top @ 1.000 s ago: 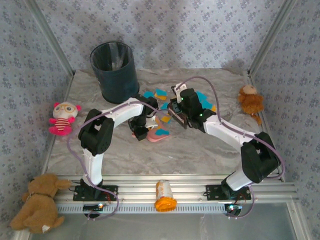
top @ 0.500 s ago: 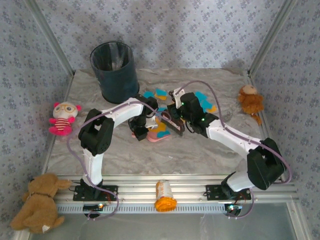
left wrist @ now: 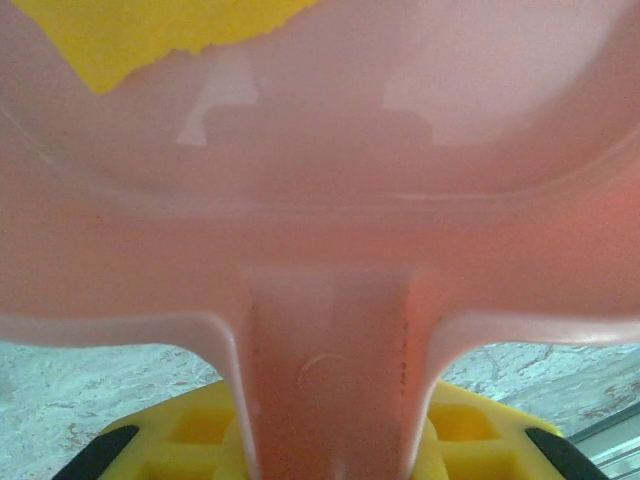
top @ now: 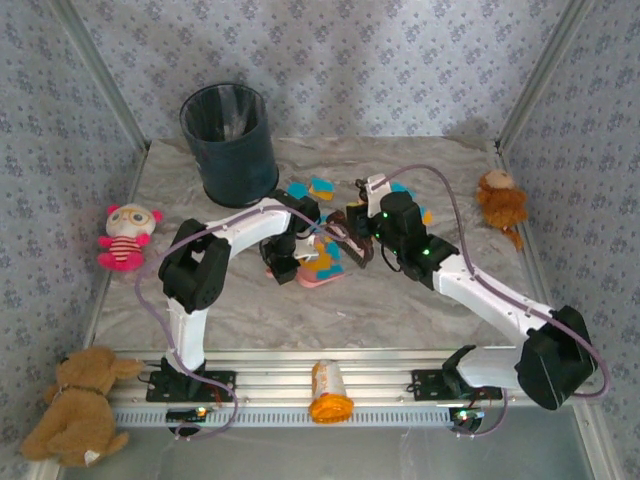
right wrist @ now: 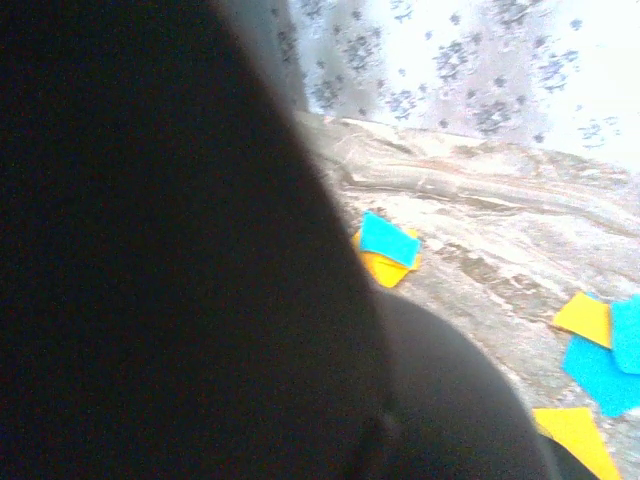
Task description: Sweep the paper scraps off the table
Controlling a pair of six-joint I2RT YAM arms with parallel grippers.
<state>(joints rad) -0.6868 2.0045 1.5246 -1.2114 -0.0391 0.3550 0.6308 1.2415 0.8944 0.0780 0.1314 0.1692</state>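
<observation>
nearest you, an orange bottle (top: 328,390) is lying on the aluminium rail between the two arm bases; its label is too small to read. a brown teddy (top: 75,410) is sitting off the near left corner.

further in, over the table (top: 400,310), your left gripper (top: 283,262) is clenching the handle of the pink dustpan (top: 318,277). the left wrist camera is showing that handle running between the yellow fingers (left wrist: 470,440), with a yellow piece lying in the pan. your right gripper (top: 362,235) is closed tight on a dark brush (top: 345,243), just beside the dustpan's open side.

some of the paper scraps (top: 320,263), orange-yellow and turquoise, are resting in the pan. more are lying on the marble just beyond it and around the right wrist, where a blue piece is overlapping a yellow one.

at the far left a black bin (top: 232,145) is standing upright. a pink doll (top: 125,235) is lying at the left edge and a brown plush (top: 500,205) at the right edge.
</observation>
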